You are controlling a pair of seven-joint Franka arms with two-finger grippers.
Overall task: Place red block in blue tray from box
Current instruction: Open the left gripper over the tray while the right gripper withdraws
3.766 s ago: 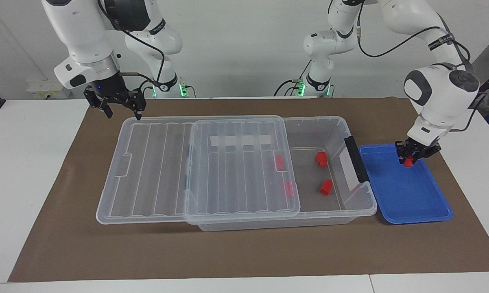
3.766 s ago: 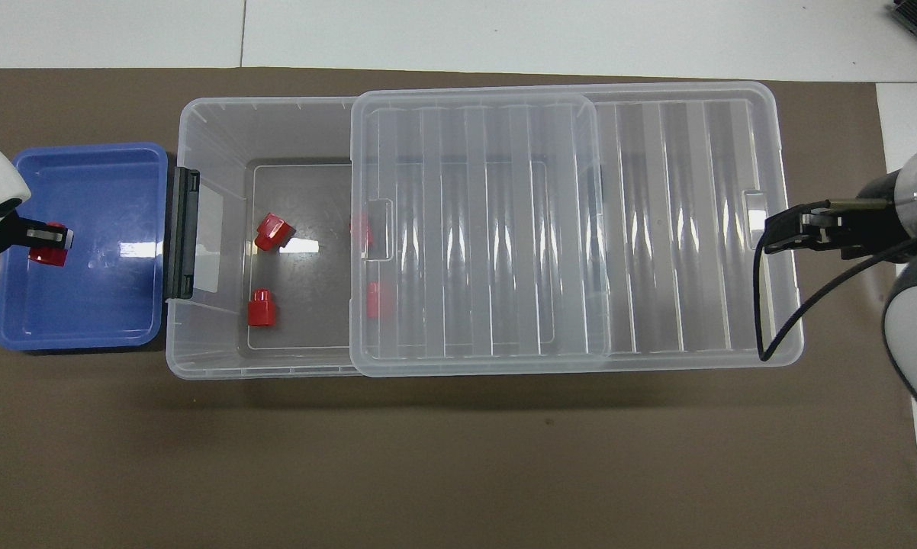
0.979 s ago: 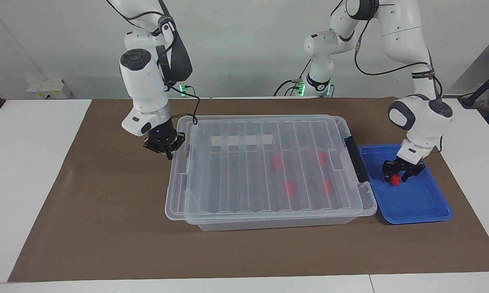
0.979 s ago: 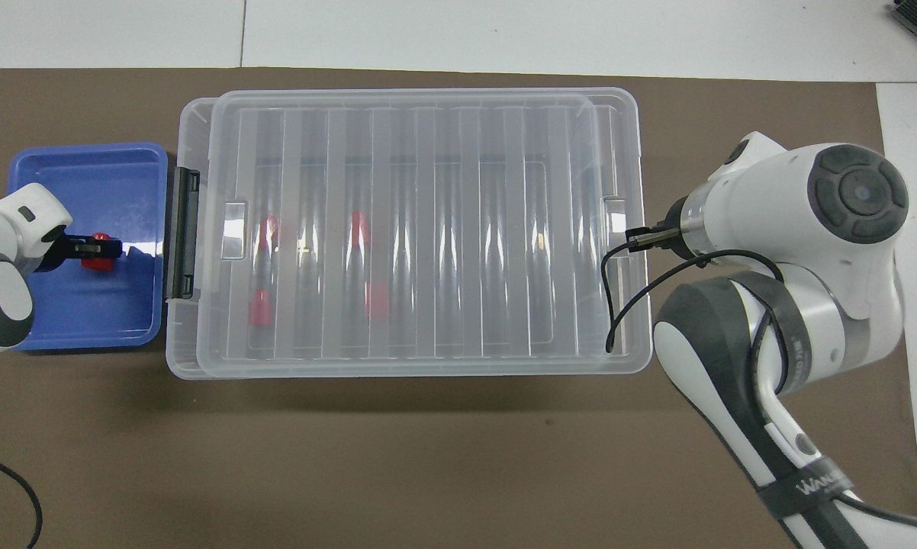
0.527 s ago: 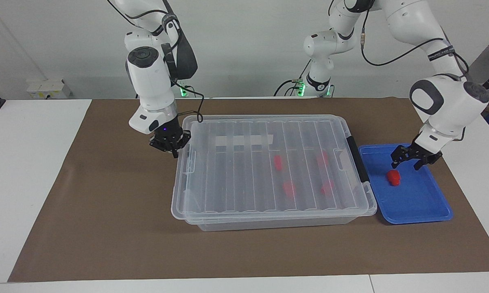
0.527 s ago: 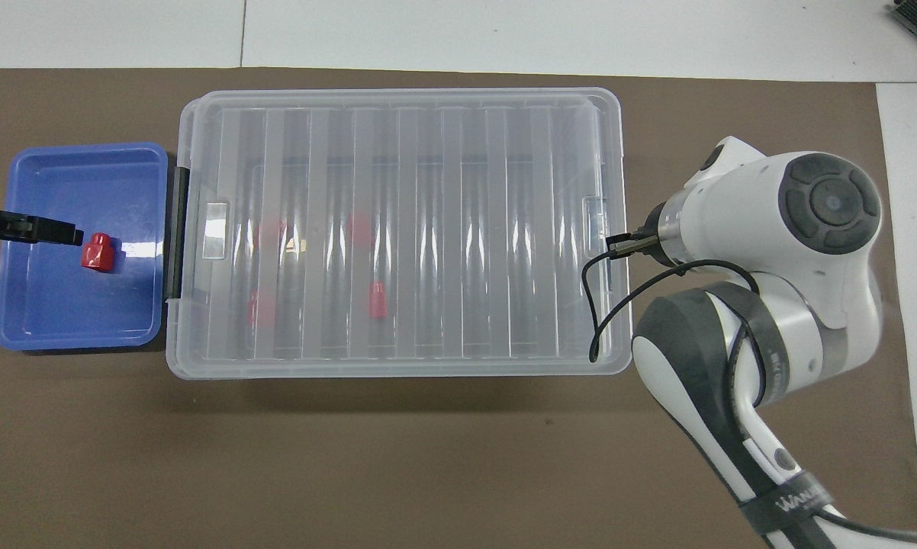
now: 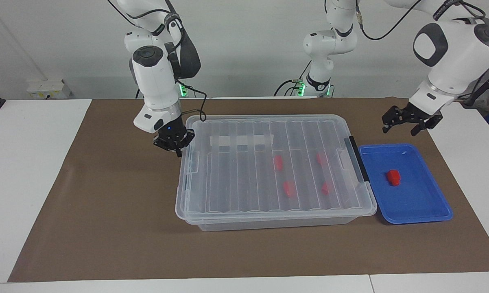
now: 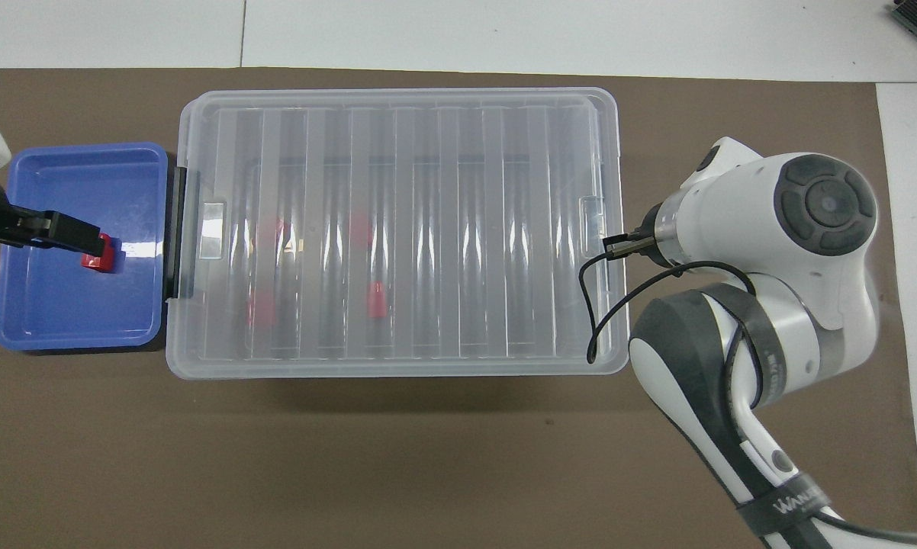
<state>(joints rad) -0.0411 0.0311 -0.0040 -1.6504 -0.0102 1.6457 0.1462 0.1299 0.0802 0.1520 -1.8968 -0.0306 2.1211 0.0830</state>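
Note:
One red block lies loose in the blue tray, also in the overhead view. My left gripper is open and empty, raised and seen over the tray in the overhead view. The box stands beside the tray with its ribbed lid fully over it. Several red blocks show through the lid. My right gripper is at the lid's short end toward the right arm's end; its fingers are partly visible in the overhead view.
The black latch sits on the box's short end next to the tray. A whitish strip on the box shows through the lid. The brown mat covers the table around the box. The right arm's elbow hangs beside the box.
My left gripper let go of the red block in the tray, then rose toward the robots. My right gripper slid the lid along until it covers the whole box.

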